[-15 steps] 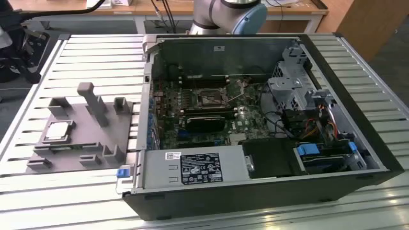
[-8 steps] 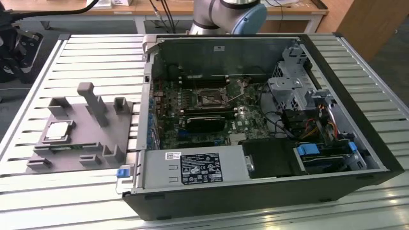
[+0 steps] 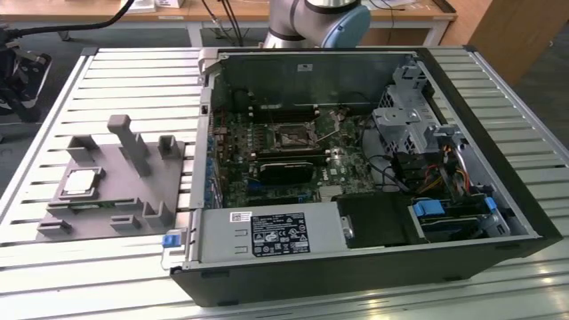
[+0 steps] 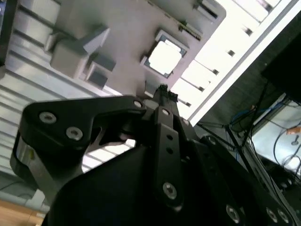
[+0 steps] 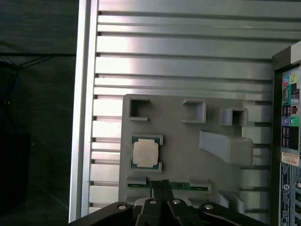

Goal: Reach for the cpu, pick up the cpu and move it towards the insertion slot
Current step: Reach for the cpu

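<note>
The open computer case (image 3: 356, 280) holds the insertion slot (image 3: 292, 137), well apart from the grey tray (image 3: 106, 195) at the exterior view's left, where the cpu (image 3: 80, 181) lies flat. The gripper (image 5: 163, 184) is empty with its fingers pressed together. It hovers short of the chip, which sits just ahead and slightly aside.

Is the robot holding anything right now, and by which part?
Nothing is held. The end effector hovers over the grey tray, shut with nothing in it; the cpu lies in its tray recess, untouched.
</note>
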`<state>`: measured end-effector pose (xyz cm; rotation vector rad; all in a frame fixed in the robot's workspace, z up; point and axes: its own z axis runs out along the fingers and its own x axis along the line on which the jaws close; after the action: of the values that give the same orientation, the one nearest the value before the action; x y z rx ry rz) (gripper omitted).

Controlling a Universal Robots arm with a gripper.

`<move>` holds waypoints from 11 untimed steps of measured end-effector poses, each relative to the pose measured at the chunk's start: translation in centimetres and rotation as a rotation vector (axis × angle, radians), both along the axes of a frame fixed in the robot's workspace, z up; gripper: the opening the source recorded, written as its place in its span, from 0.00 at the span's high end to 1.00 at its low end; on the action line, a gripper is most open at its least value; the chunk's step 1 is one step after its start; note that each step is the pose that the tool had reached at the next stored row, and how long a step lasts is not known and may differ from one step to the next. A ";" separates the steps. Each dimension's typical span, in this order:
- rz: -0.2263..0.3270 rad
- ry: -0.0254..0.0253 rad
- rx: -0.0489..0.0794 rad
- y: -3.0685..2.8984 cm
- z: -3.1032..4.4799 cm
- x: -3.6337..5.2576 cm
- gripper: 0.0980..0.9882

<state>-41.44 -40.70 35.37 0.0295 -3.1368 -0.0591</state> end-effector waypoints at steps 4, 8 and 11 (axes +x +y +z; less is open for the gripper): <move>0.000 0.0002 0.000 -0.18 -0.73 -0.02 0.99; 0.000 0.0001 0.002 -0.23 -1.45 -0.02 0.98; 0.000 0.0001 0.004 -0.24 -2.01 -0.03 0.85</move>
<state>-41.46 -40.94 33.36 0.0293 -3.1366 -0.0657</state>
